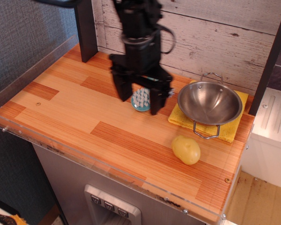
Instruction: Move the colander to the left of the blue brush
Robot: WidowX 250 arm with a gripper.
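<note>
The black robot arm (pixel 136 33) is matte and blocky, with a black cable looping along its side. It ends in a black two-fingered gripper (pixel 139 97) with long, flat rectangular fingers.

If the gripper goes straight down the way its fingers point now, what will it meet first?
Most likely the bare wooden table just in front of the blue brush: the open gripper points downward with the brush's white bristled head showing between its two fingers. Depth is unclear from this one view, so it may land on the brush instead.
</note>
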